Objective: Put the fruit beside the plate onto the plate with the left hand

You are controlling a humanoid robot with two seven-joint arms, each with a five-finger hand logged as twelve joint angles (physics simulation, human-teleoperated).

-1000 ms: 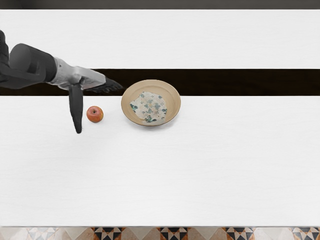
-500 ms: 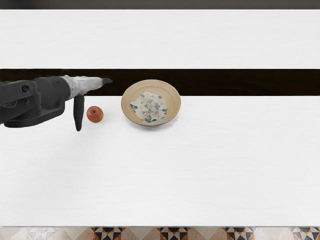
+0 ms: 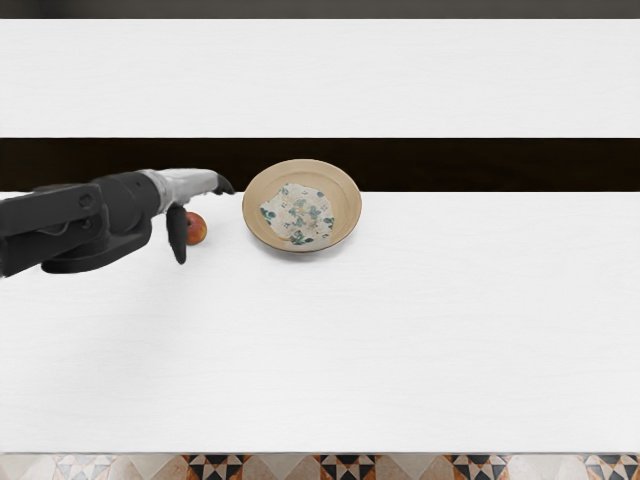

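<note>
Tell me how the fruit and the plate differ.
The fruit is small, round and red; the plate is far wider, shallow and tan with a floral centre. The fruit is partly hidden behind the left hand; the plate shows whole. Both rest on the white table, side by side, apart.

apple (image 3: 198, 231) half hidden behind left robot hand (image 3: 186, 191), forearm (image 3: 70, 215) cut off at left edge

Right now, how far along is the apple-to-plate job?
Done: the left hand is at the apple, which sits on the table left of the plate. In hand: open fingers bracket the apple, one in front; no grip visible. Left: grasp, lift, set it on the plate.
</note>
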